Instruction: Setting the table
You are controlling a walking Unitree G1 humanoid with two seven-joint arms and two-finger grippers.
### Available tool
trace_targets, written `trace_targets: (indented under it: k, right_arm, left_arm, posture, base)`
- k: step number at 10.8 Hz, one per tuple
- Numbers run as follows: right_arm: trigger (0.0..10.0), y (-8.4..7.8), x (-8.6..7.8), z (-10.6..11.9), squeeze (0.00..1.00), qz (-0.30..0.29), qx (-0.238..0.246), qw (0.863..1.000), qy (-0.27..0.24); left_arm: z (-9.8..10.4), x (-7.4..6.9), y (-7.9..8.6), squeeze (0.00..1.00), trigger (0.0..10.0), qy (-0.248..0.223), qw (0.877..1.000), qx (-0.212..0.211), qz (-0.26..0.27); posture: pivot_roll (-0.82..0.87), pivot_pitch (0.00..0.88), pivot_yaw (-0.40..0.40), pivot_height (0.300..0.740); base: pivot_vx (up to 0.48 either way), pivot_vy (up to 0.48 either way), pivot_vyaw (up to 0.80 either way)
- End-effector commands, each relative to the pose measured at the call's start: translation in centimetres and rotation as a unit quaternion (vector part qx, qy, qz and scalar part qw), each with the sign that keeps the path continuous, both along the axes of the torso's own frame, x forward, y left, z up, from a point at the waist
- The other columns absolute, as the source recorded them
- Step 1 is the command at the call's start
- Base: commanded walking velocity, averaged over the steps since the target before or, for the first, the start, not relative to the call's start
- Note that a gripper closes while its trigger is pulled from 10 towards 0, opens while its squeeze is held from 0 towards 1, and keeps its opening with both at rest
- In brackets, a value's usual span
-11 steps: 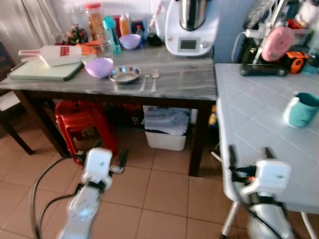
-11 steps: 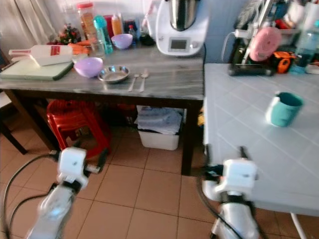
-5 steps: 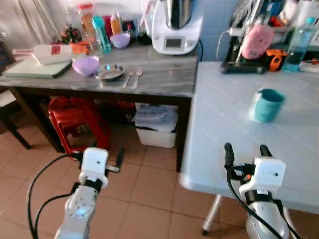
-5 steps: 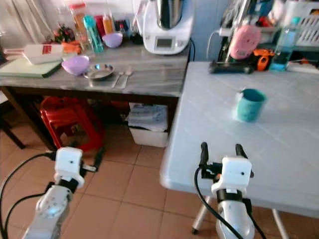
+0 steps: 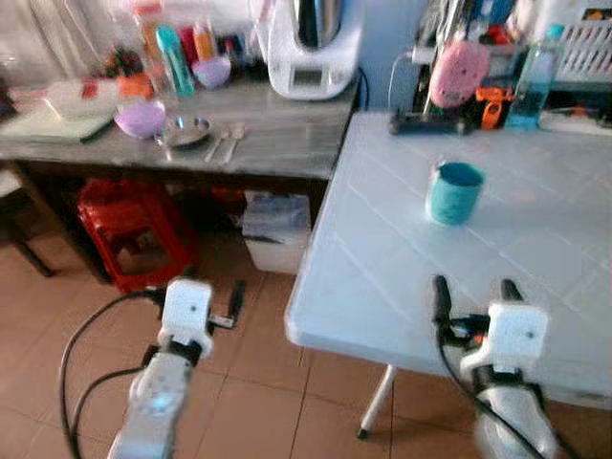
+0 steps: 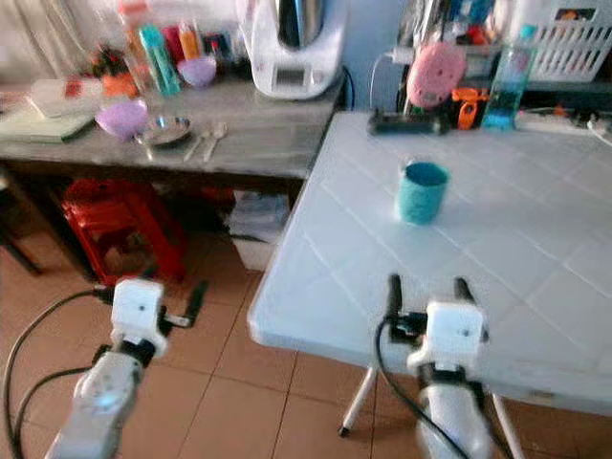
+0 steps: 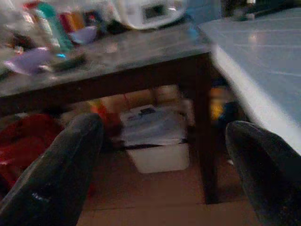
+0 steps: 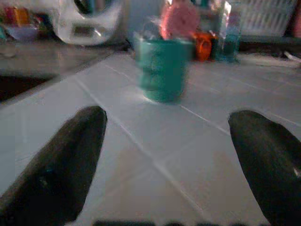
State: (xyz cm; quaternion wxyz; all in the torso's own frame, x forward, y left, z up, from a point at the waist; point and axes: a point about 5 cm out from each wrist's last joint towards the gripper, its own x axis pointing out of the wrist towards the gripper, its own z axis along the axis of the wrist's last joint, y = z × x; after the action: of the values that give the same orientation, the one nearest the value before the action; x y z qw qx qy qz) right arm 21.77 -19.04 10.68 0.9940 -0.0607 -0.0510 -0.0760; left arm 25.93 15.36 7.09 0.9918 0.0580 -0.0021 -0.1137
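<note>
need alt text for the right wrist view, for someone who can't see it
A teal cup stands on a pale tiled table, seen between the right gripper's two open black fingers. Behind it, blurred, are a pink round object and a white appliance.

Left claw [image 5: 194, 296], right claw [image 5: 474, 290] both spread, raised forward.
</note>
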Motion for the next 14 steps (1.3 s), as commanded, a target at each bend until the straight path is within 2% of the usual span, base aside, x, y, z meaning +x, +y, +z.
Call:
trace_targets:
  k: [1,3,11,14]
  right_arm:
    - [10.0,0.42,0.11,0.06,0.00,0.005,0.007,1.000,-0.003]
    - [10.0,0.43,0.13,-0.01,0.00,0.001,0.007,1.000,-0.002]
    - [10.0,0.71,0.27,-0.10,0.00,0.006,0.003,1.000,0.000]
    - [10.0,0.89,0.45,-0.18,0.00,0.011,0.002,1.000,0.001]
  left_arm:
    - [0.10,0.03,0.67,0.00,10.0,0.002,1.000,0.003,0.001]
    - [0.12,-0.15,0.38,0.00,10.0,0.011,0.999,-0.030,-0.025]
    - [-0.14,-0.13,-0.05,0.00,10.0,0.020,0.997,-0.045,-0.066]
    - [-0.32,-0.24,-0.24,0.00,10.0,0.022,0.996,-0.044,-0.075]
  posture:
    - [0.03,0.000,0.101,0.740]
    - [0.03,0.000,0.102,0.740]
    - [0.03,0.000,0.105,0.740]
    - [0.03,0.000,0.102,0.740]
  base:
    - [0.000,0.000,0.00]
    - [0.133,0.000,-0.20]
    - [0.353,0.000,-0.05]
    - [0.000,0.000,0.00]
